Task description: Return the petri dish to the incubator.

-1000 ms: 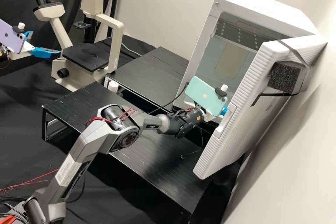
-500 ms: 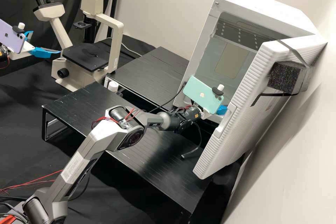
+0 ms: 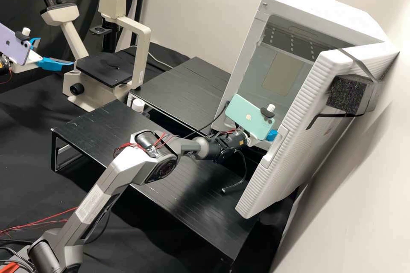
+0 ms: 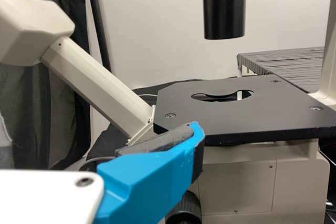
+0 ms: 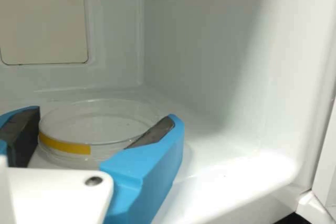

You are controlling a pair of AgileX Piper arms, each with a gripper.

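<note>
Right wrist view: a clear, round petri dish (image 5: pixel 100 121) with a yellow strip on its side is sitting inside the white box-shaped incubator (image 3: pixel 316 10), low down near its floor; whether it is touching the floor, I cannot tell. In the high view the right pincer (image 3: pixel 272 135) is reaching in at the open front, a mint-green phone (image 3: pixel 250 117) riding above it. Back in the wrist view, its two blue fingers are standing a dish's width apart, their dark pads closing on the dish from opposite sides. The ribbed white door (image 3: pixel 290 136) is hanging open beside the arm, with the black slatted counter (image 3: pixel 179 192) lying below. Well apart, in the high view, the left pincer (image 3: pixel 57 52) is holding nothing, fingers spread, beside the beige microscope (image 3: pixel 139 51) with its flat black stage (image 3: pixel 102 70).
</note>
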